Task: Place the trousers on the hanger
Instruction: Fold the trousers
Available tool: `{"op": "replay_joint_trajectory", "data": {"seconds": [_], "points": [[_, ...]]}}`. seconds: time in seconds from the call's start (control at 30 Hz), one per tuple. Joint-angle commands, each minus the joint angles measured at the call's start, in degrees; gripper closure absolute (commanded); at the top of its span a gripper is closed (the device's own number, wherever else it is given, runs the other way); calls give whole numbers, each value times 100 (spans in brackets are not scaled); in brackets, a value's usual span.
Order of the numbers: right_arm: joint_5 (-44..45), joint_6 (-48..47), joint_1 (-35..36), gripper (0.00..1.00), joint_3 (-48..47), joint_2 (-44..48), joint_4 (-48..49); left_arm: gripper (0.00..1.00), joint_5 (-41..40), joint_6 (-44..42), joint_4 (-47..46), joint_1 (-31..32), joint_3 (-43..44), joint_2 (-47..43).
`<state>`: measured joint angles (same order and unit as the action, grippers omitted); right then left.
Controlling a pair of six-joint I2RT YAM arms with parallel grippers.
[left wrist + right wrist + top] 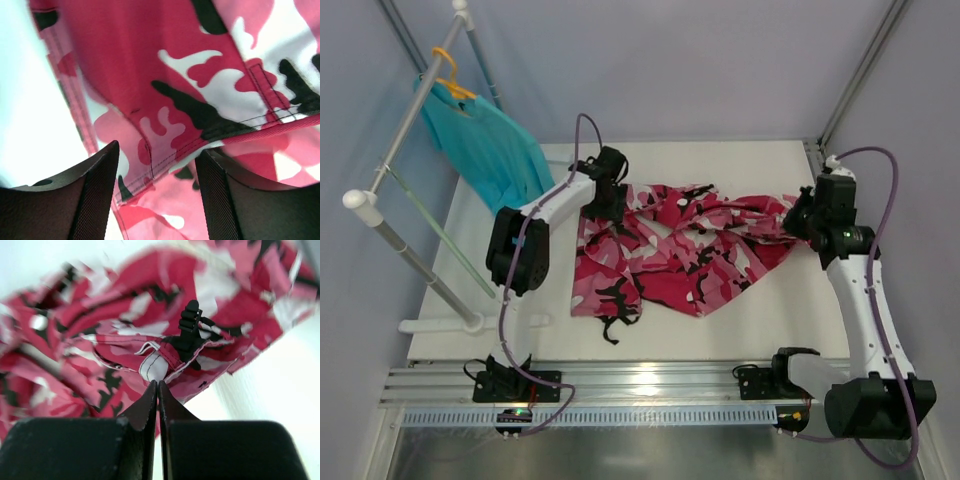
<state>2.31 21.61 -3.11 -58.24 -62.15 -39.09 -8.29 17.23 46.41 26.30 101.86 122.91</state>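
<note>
Top external view shows the task barely begun: the trousers (pixel 690 255) lie crumpled and spread across the middle of the white counter (pixel 750 165), with no part of them over any rod. The hanger (pixel 438 232), a thin pale green line, sits at the far left by the white tube rack (pixel 365 200), well apart from the cloth and from the right arm, but with its lower end close beside the left arm. A teal garment (pixel 485 150) on an orange hanger (pixel 450 75) hangs from the same rack and plays no part.

The left gripper (pixel 157 150) is over the upper left corner of the trousers. Its wrist view shows the jaws apart, with a stitched hem running across the gap but nothing pinched. The right gripper (pixel 158 385) is at the right edge of the cloth. Its jaws are pressed together, and a fold of the waistband, just below a black toggle (pixel 189 332), appears to be nipped at their tips.

So only one hold on the cloth looks to be in place. What remains, as I judge it, is nearly everything: a second grip on the left, lifting and straightening the garment, carrying it across to the hanger, and draping it over the bar so it hangs evenly.
</note>
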Motion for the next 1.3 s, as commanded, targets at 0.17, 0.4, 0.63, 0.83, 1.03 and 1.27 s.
{"op": "replay_joint_trajectory", "data": {"seconds": [0.17,0.4,0.63,0.83,1.03,1.27], "points": [[287,-324,-40,96,-1892,371,-28,33,889,34,123,-73,220,-1506],[-44,-209,-49,96,-2271,142,-28,27,2500,403,-870,15,-1237,-2517],[78,2046,-128,52,-279,-53,-583,27,2139,930,-958,15,-1905,-2579],[73,4086,-128,41,893,54,-642,27,1990,1116,-1099,24,-2267,-2737],[569,5070,-163,34,1077,-165,-697,27,2060,1159,-1196,24,-2522,-2817],[236,5827,-163,33,1069,-1105,-292,27,2156,1326,-1337,24,-2751,-2896]]}}
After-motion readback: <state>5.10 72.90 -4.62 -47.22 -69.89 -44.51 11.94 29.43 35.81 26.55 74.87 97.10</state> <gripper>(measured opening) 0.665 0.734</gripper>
